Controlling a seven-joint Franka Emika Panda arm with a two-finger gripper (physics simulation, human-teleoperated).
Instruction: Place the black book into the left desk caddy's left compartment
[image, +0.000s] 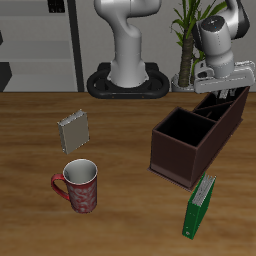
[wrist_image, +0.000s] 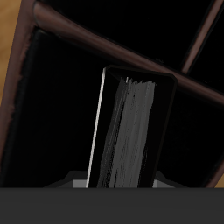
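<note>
On the wooden bench, the fingers grasp the thin black hardcover book upright over the dark maroon slant-walled desk caddy. Keep it vertical, clear of the dividers, then release.

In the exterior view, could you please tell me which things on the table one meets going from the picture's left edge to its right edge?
Red mug → grey ribbed book → desk caddy → green book. The mug and grey book overlap sideways; the mug's handle starts first.
</note>
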